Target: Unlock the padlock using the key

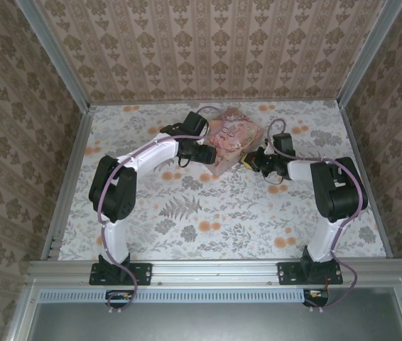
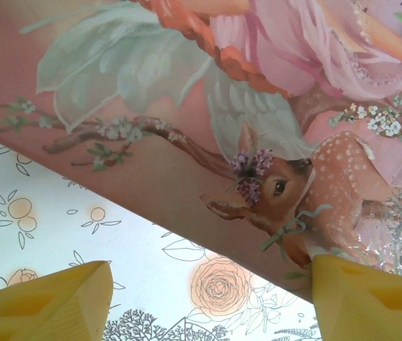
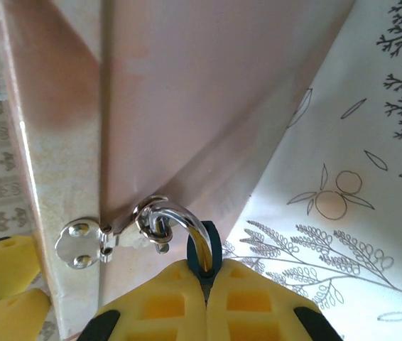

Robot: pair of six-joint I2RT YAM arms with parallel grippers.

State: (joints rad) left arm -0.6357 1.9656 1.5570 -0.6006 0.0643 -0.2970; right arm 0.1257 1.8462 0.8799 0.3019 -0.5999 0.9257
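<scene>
Padlock (image 3: 213,247) pinched tight by our right gripper (image 3: 206,268), shackle (image 3: 176,212) hooked through hasp (image 3: 80,245) just ahead on tin (image 3: 208,92). Our left gripper (image 2: 212,302) spread wide, tin close ahead, unheld. We judge steadying step in hand; next move calls for key aligned to keyhole.

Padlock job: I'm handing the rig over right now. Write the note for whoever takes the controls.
Left gripper: open, holding nothing, fingers at the edge of the pink illustrated tin.
Right gripper: shut on the teal padlock at the tin's side.
Padlock: its silver shackle is hooked through the loop of the tin's hasp. Whether it is locked cannot be told.
Done: padlock gripped and steadied.
Left: bring the key to the padlock, insert it, turn it, and free the shackle.
</scene>
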